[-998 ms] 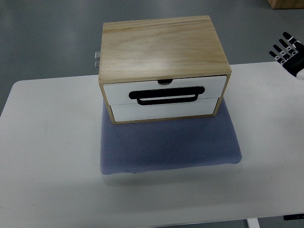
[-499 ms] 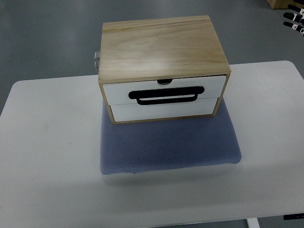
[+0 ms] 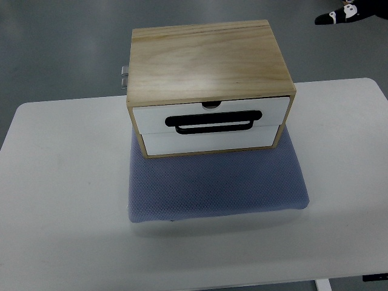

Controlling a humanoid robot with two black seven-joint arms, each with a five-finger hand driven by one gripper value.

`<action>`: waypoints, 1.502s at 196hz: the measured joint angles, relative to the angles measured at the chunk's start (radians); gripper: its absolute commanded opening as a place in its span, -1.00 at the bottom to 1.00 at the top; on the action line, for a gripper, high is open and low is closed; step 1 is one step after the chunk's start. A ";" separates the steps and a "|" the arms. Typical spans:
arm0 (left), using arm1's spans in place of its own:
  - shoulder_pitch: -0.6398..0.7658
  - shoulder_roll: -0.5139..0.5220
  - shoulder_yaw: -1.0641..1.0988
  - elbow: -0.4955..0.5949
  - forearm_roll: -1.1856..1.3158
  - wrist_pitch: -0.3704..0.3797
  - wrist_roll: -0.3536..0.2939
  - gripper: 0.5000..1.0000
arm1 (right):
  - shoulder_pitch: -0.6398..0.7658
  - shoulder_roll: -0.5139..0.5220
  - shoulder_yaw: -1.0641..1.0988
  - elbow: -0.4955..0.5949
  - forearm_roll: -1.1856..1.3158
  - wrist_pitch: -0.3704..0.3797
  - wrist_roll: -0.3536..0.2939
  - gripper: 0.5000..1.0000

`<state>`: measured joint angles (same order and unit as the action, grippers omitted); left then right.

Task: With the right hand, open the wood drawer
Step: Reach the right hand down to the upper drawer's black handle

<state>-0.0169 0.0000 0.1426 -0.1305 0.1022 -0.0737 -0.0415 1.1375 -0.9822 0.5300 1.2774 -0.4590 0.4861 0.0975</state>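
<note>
Right hand (image 3: 345, 13) now farther up, top-right

White table (image 3: 60, 182), blue-grey mat (image 3: 218, 188) lying on it

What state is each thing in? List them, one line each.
wood drawer box: upright on the mat, closed.
upper drawer: shut, flush with the frame.
lower drawer: shut.
black handle: untouched, nothing gripping it.
blue mat: flat on the table, under the box.
white table: bare around the mat.
right robot hand: at the top right corner, far from the box, holding nothing.
</note>
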 measured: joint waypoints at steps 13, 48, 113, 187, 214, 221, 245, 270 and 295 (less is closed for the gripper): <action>0.000 0.000 0.000 0.000 0.000 0.000 0.000 1.00 | 0.006 -0.008 -0.001 0.048 -0.031 0.059 0.000 0.78; 0.000 0.000 0.000 0.000 0.000 0.000 0.000 1.00 | 0.011 -0.005 -0.004 0.155 -0.114 0.122 -0.005 0.79; 0.000 0.000 0.000 0.000 0.000 0.000 0.000 1.00 | 0.036 0.061 -0.116 0.313 -0.147 0.125 -0.081 0.80; 0.000 0.000 0.000 0.000 0.000 0.000 0.000 1.00 | 0.025 0.110 -0.183 0.276 -0.209 0.125 -0.100 0.80; 0.000 0.000 0.000 0.000 0.000 0.000 0.000 1.00 | 0.008 0.140 -0.189 0.230 -0.226 0.125 -0.101 0.80; 0.000 0.000 0.000 0.000 0.000 0.000 0.000 1.00 | 0.005 0.146 -0.189 0.218 -0.230 0.125 -0.101 0.80; 0.000 0.000 0.000 0.000 0.000 0.000 0.000 1.00 | 0.003 0.169 -0.187 0.187 -0.234 0.125 -0.098 0.80; 0.000 0.000 0.000 0.000 0.000 0.000 0.000 1.00 | 0.002 0.180 -0.187 0.181 -0.236 0.125 -0.098 0.80; 0.000 0.000 0.000 0.000 0.000 0.000 0.000 1.00 | 0.002 0.190 -0.187 0.170 -0.237 0.125 -0.098 0.80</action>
<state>-0.0169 0.0000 0.1427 -0.1304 0.1020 -0.0736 -0.0414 1.1391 -0.7924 0.3434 1.4478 -0.6962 0.6109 0.0000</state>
